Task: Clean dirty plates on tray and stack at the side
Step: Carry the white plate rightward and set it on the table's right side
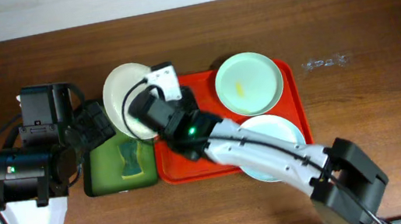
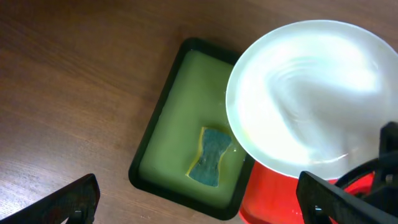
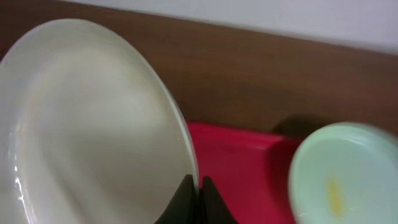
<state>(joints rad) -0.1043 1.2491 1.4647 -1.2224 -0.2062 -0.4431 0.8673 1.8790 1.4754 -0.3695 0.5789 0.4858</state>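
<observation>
1. Left gripper [image 1: 95, 125]: fingers wide apart, holding nothing, poised above the tabletop [image 1: 375, 9] beside the green tray.
2. Green tray [image 1: 98, 177]: holds one sponge [image 2: 210, 155], lying flat and untouched.
3. White plate [image 1: 123, 91]: lifted and tilted, hanging over the green tray's far edge. Right gripper [image 3: 198, 186] is pinched tight on its rim.
4. Red tray [image 1: 185, 167]: carries two mint plates. The far one [image 1: 249, 83] has a yellow smear. The near one [image 1: 275, 127] is partly under the right arm.

Progress, judged: an early stage. One plate is up, two are waiting, and no stack has been started at the side.

Views: only the overhead shows both mint plates. The left wrist shows the white plate's face glossy, with no smear visible. The right wrist shows the rim grip close up.
</observation>
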